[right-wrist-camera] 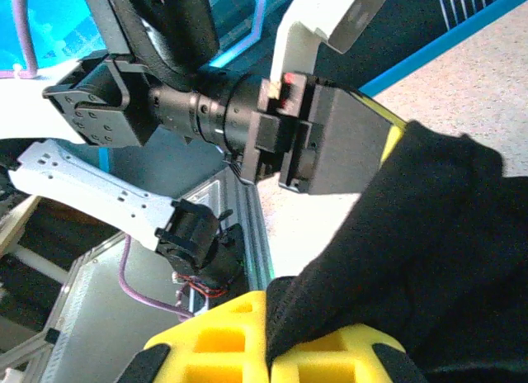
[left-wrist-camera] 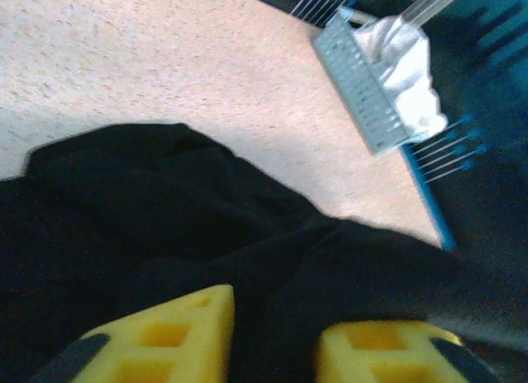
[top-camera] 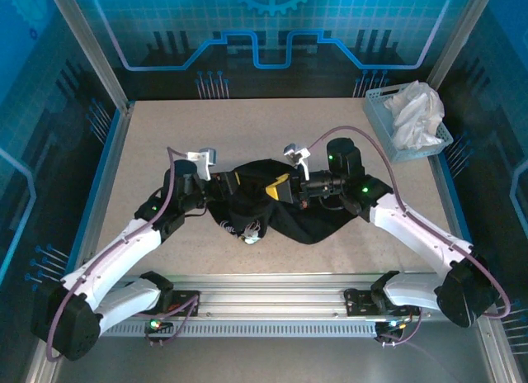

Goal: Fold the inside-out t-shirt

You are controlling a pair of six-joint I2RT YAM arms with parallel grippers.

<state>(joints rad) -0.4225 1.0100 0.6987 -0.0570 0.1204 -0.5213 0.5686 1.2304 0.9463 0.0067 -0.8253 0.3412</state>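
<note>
The inside-out t-shirt (top-camera: pixel 309 222) lies bunched in a dark heap on the table (top-camera: pixel 247 127), around the middle and a little toward the near edge, between the 2 arms. A small white print (top-camera: pixel 250 231) shows at the near left edge of the heap.

The left gripper (top-camera: pixel 233 182) sits on the left side of the heap, pointing toward the right. In the left wrist view its 2 yellow fingers (left-wrist-camera: pixel 165 338) stand partly apart, with black fabric filling the gap. Whether they press the cloth is not clear.

The right gripper (right-wrist-camera: pixel 268 354) meets the heap from the right, close to the left one. In the right wrist view its yellow fingers are closed together, with a fold of the black cloth pinched between them. The cloth rises from the tips and drapes against the left arm's grey wrist block (right-wrist-camera: pixel 346 144).

A pale blue basket (top-camera: pixel 375 111) stands at the far right corner of the table and holds a crumpled white plastic bag, well apart from the shirt.
</note>
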